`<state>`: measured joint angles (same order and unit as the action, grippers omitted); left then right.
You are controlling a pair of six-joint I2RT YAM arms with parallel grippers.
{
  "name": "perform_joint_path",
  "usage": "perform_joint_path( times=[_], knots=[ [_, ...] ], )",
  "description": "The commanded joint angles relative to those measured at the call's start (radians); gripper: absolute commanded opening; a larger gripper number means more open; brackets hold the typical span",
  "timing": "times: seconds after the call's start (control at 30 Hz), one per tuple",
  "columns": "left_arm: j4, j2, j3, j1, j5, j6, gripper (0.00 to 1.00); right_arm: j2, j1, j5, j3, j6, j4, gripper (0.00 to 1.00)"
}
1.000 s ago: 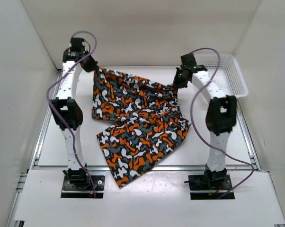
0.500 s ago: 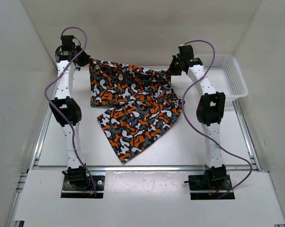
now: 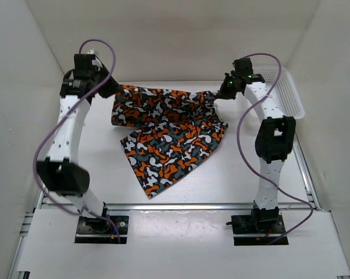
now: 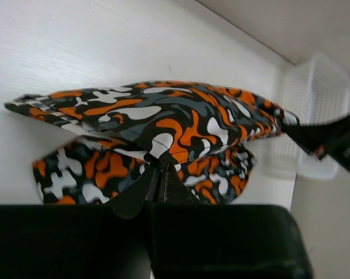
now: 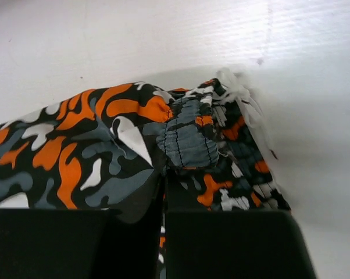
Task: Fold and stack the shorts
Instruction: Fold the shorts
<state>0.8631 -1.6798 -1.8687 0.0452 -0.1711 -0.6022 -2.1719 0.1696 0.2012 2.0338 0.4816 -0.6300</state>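
Since a second ago, both arms have pulled the camouflage shorts (image 3: 169, 139) back, so the low corner no longer hangs off the front edge of the table (image 3: 245, 168). The left gripper (image 3: 113, 88) and right gripper (image 3: 221, 93) each pinch tight on a top corner, holding that edge stretched in the air. The rest lies on the table. Laying them flat to fold looks like the next job.

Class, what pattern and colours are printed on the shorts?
The shorts carry a camouflage print of orange, white, grey and black blotches, clearest in the top external view.
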Motion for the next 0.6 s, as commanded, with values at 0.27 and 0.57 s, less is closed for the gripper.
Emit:
perform_joint_path(
  times=[0.27, 0.57],
  knots=[
    [0.007, 0.468, 0.548, 0.255, 0.107, -0.154, 0.10, 0.381, -0.027, -0.068, -0.460, -0.028, 0.009, 0.00],
    [0.007, 0.589, 0.836, 0.505, 0.165, -0.317, 0.10, 0.629, -0.050, -0.281, -0.811, -0.006, 0.042, 0.00]
  ],
)
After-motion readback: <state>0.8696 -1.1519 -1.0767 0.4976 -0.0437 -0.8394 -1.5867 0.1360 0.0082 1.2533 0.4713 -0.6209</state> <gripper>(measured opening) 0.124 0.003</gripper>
